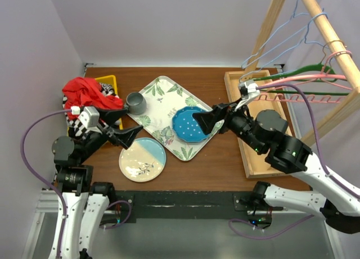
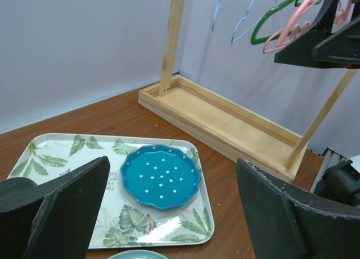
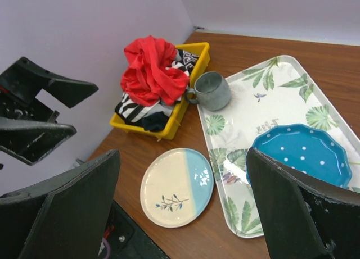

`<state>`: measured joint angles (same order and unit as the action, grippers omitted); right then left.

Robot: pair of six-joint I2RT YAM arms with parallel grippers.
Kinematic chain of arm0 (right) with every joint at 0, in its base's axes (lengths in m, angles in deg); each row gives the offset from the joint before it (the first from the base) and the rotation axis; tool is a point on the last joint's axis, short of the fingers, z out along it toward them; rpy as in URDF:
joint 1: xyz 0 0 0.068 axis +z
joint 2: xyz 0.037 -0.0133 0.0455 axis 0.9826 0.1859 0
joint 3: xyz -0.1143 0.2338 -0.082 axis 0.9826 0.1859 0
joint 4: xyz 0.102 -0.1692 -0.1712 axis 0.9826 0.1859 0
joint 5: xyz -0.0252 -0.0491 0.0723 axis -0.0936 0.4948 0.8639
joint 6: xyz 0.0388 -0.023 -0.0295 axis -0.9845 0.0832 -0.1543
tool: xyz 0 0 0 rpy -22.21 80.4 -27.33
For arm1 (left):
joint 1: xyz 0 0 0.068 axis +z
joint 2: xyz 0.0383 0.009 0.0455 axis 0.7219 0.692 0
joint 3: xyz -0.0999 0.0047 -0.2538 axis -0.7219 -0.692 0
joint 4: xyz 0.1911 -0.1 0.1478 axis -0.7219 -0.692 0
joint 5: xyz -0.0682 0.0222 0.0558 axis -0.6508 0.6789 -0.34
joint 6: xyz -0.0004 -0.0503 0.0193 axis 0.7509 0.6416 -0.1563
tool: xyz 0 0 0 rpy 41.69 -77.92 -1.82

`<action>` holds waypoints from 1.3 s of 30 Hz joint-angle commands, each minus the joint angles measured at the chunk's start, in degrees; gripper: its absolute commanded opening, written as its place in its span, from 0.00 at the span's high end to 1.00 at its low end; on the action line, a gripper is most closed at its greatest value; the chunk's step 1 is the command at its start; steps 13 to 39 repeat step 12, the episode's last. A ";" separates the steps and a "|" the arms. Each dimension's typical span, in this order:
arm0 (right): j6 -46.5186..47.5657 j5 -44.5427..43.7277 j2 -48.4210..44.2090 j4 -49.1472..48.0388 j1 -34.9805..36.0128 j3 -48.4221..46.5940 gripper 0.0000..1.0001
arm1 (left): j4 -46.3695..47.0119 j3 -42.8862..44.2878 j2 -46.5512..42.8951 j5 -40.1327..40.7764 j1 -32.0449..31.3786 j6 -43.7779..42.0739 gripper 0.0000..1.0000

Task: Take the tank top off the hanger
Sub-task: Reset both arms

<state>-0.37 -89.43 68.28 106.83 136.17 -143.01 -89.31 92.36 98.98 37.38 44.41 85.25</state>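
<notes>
Blue wire hangers (image 1: pixel 281 37), a green hanger (image 1: pixel 304 77) and a pink hanger (image 1: pixel 306 90) hang bare on the wooden rack (image 1: pixel 332 34) at the right. No garment shows on any of them. A crumpled red garment (image 1: pixel 90 93) lies on top of a yellow bin (image 1: pixel 108 79) at the far left; I cannot tell whether it is the tank top. My left gripper (image 1: pixel 125 126) hovers open beside the bin with nothing between its fingers. My right gripper (image 1: pixel 205 119) hangs open and empty over the blue plate, left of the rack.
A leaf-patterned tray (image 1: pixel 163 90) lies mid-table with a blue dotted plate (image 1: pixel 188 124) and a grey mug (image 1: pixel 135 103) on it. A cream-and-blue plate (image 1: pixel 142 159) sits near the front. The rack's wooden base (image 1: pixel 247 130) runs along the right. Striped and dark cloths fill the bin (image 3: pixel 185 107).
</notes>
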 commanded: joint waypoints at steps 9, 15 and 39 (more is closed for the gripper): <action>-2.38 -1.09 -0.27 -0.39 0.07 0.90 0.01 | 2.95 -0.59 -0.50 -2.22 -1.80 2.62 0.00; -2.30 -0.83 -0.27 -0.04 0.16 0.90 0.01 | 2.60 -0.15 -0.49 -2.13 -1.89 2.53 0.00; -2.30 -0.83 -0.27 -0.04 0.16 0.90 0.01 | 2.60 -0.15 -0.49 -2.13 -1.89 2.53 0.00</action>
